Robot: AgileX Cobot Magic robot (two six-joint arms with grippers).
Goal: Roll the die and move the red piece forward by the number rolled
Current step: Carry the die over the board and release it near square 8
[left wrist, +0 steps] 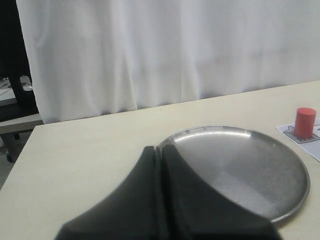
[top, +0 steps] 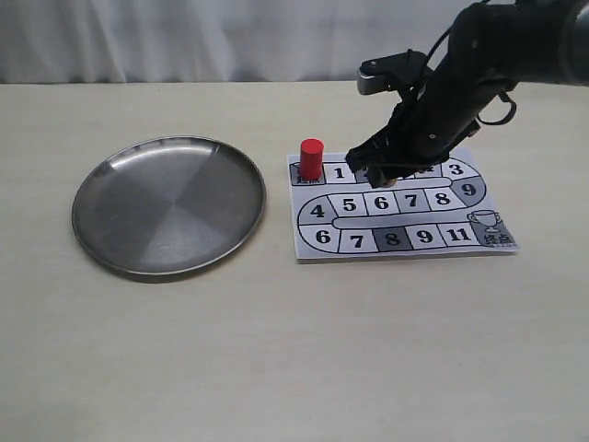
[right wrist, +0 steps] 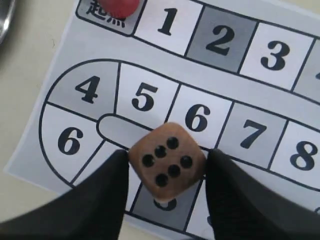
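While the right gripper (right wrist: pixel 166 166) clamps the die (right wrist: pixel 167 159), six pips toward the wrist camera, over the board (top: pixel 405 238), the red piece (top: pixel 311 158) stands on the board's ten-o'clock corner square; plate (top: pixel 168 207) at nine o'clock. Left gripper (left wrist: pixel 159 151) jaws closed.

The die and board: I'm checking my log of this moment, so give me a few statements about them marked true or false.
1. The die sits between the right gripper's fingers. True.
2. The die's face towards the wrist camera shows three pips. False: six.
3. The red piece stands on square 5. False: it stands on the start square, beside square 1.
4. In the exterior view the plate lies left of the board. True.
5. The left gripper is wide open. False: its fingers are together.
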